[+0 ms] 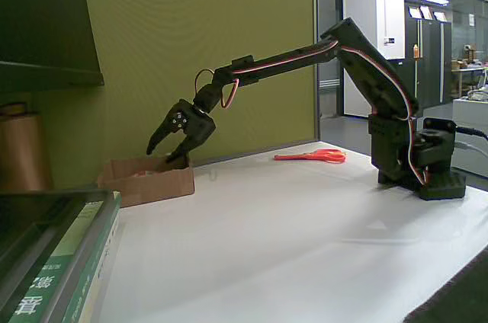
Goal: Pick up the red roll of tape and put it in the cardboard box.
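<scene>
The cardboard box (152,183), low and brown, sits at the left of the white table against the green wall. Just above its right part my gripper (162,154) hangs at the end of the outstretched black arm. It is open, its fingers spread and pointing down, with nothing between them. A faint red-orange patch (140,174) shows just inside the box's rim. It may be the red roll of tape, but it is too small to tell.
Red-orange-handled scissors (311,156) lie at the table's back, left of the arm's base (427,174). A tall brown cylinder (21,151) stands far left. Stacked books (61,270) fill the lower left corner. The table's edge (457,292) cuts across the lower right.
</scene>
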Robot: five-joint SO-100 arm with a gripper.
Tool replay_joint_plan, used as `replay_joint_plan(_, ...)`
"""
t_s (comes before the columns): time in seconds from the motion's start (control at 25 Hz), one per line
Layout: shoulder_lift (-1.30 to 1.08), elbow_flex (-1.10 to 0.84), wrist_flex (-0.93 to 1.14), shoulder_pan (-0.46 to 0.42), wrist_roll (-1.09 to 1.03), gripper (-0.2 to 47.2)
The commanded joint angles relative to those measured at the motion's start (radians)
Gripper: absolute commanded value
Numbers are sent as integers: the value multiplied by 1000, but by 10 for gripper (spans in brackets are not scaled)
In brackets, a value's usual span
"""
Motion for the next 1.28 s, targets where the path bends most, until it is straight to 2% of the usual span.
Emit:
replay_joint_plan(0.0, 54, -23, 6, -2, -8, 281)
replay_joint_plan(0.04, 55, -21, 6, -3, -14, 300)
replay_joint_plan(0.28, 74, -20, -15, -9, -28, 334)
replay_joint_plan(0.72, 175, -2, -49, -11, -49, 341)
replay_joint_plan(0.84, 215, 18, -49, -9, -51, 313)
replay_joint_plan(1.08, 313, 71, -46, -9, -54, 299)
replay_joint_plan(1.16, 347, 86, -43, -11, -51, 242)
replay_joint_plan(1.24, 387, 103, -44, -12, -52, 219)
